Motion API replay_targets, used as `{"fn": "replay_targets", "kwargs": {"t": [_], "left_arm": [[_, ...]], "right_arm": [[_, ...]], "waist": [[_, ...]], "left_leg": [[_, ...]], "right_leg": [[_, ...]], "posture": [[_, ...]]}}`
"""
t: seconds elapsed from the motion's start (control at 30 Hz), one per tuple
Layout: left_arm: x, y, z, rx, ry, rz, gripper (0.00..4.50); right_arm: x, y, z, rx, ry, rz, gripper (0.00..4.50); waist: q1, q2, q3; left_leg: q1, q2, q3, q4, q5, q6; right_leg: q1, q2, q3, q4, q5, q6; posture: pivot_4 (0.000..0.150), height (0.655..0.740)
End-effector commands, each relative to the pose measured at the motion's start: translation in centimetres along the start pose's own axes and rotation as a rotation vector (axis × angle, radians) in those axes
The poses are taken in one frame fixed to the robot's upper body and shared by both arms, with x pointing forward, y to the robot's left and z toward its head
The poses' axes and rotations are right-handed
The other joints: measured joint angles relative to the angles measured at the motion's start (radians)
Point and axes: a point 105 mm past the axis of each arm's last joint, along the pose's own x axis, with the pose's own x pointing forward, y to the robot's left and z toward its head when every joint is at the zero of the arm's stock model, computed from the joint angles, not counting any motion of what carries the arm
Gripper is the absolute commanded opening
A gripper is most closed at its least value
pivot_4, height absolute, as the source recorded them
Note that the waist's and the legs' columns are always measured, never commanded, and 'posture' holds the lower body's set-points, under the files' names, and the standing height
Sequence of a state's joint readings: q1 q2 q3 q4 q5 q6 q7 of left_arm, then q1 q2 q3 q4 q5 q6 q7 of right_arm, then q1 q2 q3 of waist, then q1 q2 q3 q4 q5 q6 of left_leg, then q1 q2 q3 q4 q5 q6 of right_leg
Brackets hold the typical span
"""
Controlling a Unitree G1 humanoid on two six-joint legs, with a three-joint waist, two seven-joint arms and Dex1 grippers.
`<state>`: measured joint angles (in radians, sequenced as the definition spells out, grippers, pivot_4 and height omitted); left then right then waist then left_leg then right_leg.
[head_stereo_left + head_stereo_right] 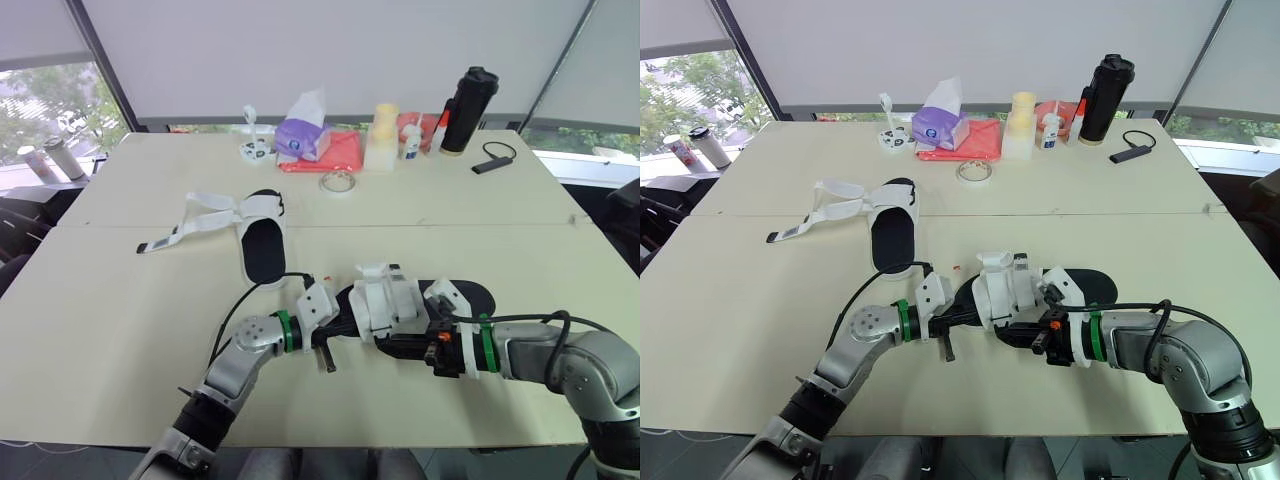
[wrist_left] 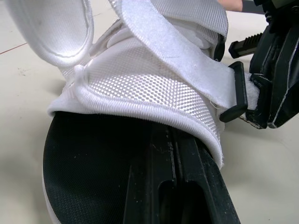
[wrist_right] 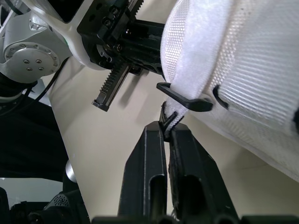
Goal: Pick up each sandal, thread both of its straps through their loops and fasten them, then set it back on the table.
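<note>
Where the counter (image 1: 120, 330) is nearest, two grippers hold one sandal (image 1: 385, 298) between them. The left gripper (image 2: 172, 135) has its jaws squeezed tight at the black sole, under the white top. The right gripper (image 3: 167, 128) has its jaws pinching the end of a white strap (image 3: 175, 114) that comes out through a black loop (image 3: 187, 100). Farther back lies the other sandal (image 1: 262, 245), flat, with its open straps (image 1: 205, 222) spread sideways. Near the far edge are a tape roll (image 1: 336, 183), a tissue pack (image 1: 303, 135) and a black bottle (image 1: 468, 110).
</note>
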<state>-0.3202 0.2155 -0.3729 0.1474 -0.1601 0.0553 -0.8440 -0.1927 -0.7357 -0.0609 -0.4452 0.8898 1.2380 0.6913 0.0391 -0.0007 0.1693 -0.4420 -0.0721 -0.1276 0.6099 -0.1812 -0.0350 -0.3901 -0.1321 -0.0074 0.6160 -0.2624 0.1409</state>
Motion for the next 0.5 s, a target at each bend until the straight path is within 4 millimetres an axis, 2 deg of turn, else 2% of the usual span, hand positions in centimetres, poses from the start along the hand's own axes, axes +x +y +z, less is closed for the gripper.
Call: {"fn": "replay_targets", "kwargs": {"t": [0.03,0.27,0.4,0.5], "left_arm": [[-0.3,-0.8,-3.1,-0.065,0.115,-0.009,0.0],[-0.3,-0.8,-3.1,-0.066,0.116,-0.008,0.0],[-0.4,-0.9,-3.1,-0.068,0.116,-0.006,0.0],[-0.5,-1.0,-3.2,-0.075,0.118,-0.005,0.0]], "right_arm": [[0.0,1.2,0.2,-0.022,0.006,0.052,0.05],[0.0,1.9,-1.4,0.003,0.058,0.082,0.05],[-0.2,4.0,-6.3,0.069,0.203,0.154,0.05],[-1.0,4.5,-6.1,0.039,0.195,0.165,0.05]], "waist": [[0.0,0.0,0.0],[0.0,0.0,0.0],[0.004,0.0,-0.001],[-0.003,0.002,-0.002]], "left_leg": [[0.0,0.0,0.0,0.0,0.0,0.0],[0.0,0.0,0.0,0.0,0.0,0.0],[0.0,0.0,-0.001,0.0,0.0,0.0],[-0.001,0.0,0.0,-0.001,-0.001,0.002]], "right_leg": [[0.0,0.0,0.0,0.0,0.0,0.0],[0.0,0.0,0.0,0.0,0.0,0.0],[0.0,-0.001,0.0,-0.001,-0.001,0.001],[0.0,-0.002,0.0,-0.002,-0.002,0.002]], "posture": [[0.15,0.74],[0.15,0.74],[0.15,0.74],[0.15,0.74]]}}
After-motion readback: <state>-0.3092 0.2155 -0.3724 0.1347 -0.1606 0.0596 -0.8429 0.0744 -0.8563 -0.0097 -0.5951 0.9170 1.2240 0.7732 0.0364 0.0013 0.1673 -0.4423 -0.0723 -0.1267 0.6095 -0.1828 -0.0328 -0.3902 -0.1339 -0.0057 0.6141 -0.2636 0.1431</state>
